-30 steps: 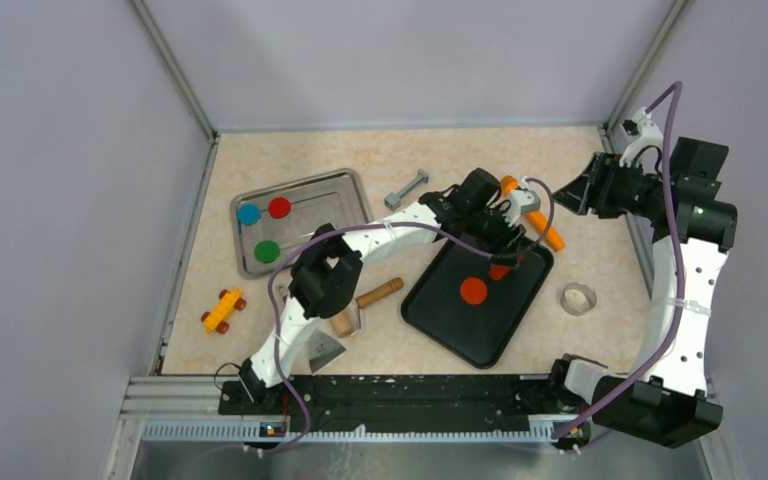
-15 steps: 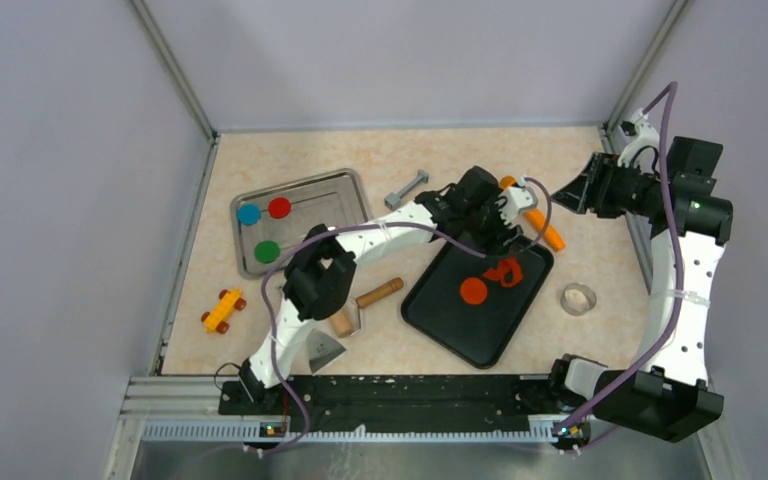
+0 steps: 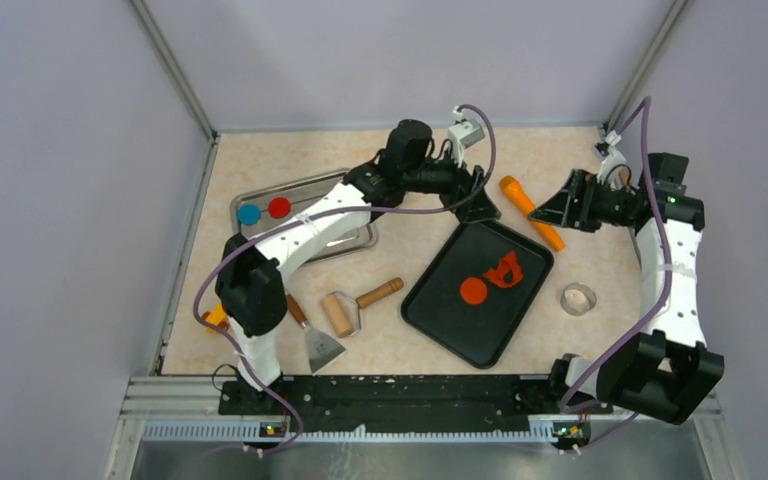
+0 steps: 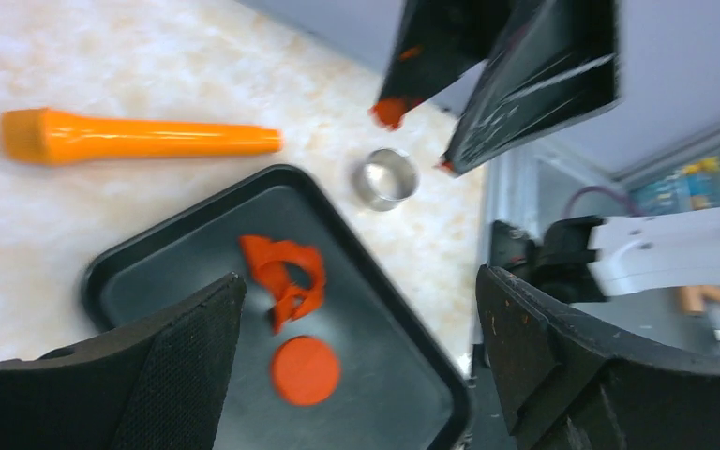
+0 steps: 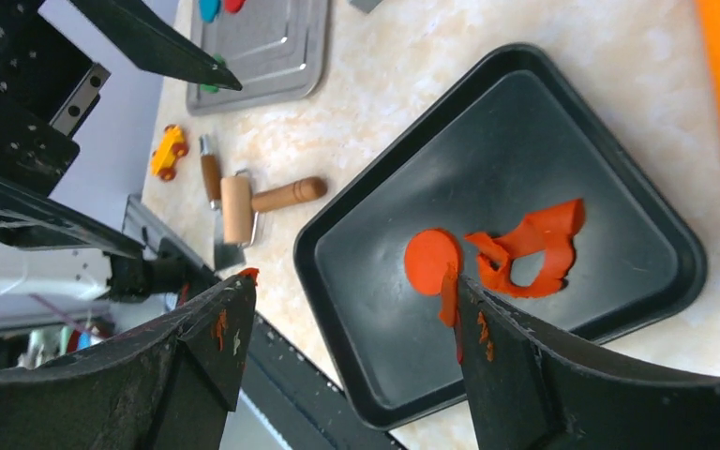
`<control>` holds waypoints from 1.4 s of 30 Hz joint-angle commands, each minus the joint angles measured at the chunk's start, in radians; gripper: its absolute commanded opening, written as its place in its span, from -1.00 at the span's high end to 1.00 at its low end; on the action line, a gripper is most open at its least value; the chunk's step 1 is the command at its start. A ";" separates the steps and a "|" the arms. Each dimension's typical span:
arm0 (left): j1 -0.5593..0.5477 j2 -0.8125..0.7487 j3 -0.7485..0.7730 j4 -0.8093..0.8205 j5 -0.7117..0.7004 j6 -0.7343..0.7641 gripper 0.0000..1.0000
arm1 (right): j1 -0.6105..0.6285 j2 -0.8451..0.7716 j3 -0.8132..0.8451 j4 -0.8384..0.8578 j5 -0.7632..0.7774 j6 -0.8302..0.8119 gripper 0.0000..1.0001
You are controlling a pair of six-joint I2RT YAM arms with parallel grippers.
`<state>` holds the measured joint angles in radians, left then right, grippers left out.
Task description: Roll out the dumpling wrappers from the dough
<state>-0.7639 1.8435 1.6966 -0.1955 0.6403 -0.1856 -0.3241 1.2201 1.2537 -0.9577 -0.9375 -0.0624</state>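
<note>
The dough [image 3: 506,270], a ragged orange-red sheet with a hole, lies loose at the far end of the black tray [image 3: 440,310]. One orange-red dumpling wrapper [image 3: 473,291] lies flat beside it. A blue wrapper [image 3: 249,213] and a red wrapper [image 3: 279,207] sit on the silver tray [image 3: 310,190]. My left gripper [image 3: 478,203] hangs open above the black tray's far corner; in its wrist view the left gripper [image 4: 358,277] holds nothing above the dough [image 4: 286,272] and wrapper [image 4: 306,369]. My right gripper [image 3: 548,211] is open by the tray's far right; in the right wrist view [image 5: 349,277] a clay strip [image 5: 448,305] clings to one fingertip.
An orange carrot-shaped toy [image 3: 532,210] lies between the two grippers. A metal ring cutter [image 3: 578,298] stands right of the black tray. A wooden rolling pin [image 3: 360,305] and a scraper [image 3: 315,340] lie left of it. A yellow toy car [image 5: 169,150] sits near the left wall.
My left gripper opened wider and rose from the dough on the black tray, then pulled back toward the far wall. My right gripper opened wider and moved slightly inward.
</note>
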 commanded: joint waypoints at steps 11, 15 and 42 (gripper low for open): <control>0.005 0.295 0.033 0.462 0.384 -0.544 -0.84 | 0.044 0.100 -0.028 -0.245 -0.075 -0.399 -0.68; -0.004 0.341 0.053 0.507 0.393 -0.582 -0.84 | 0.076 0.099 -0.034 -0.234 -0.037 -0.399 -0.69; -0.080 0.560 0.219 0.507 0.194 -0.659 -0.72 | 0.140 0.135 -0.062 -0.171 0.009 -0.348 -0.71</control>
<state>-0.8387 2.3856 1.8565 0.2836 0.8669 -0.8322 -0.1917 1.3731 1.2011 -1.1442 -0.9054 -0.4076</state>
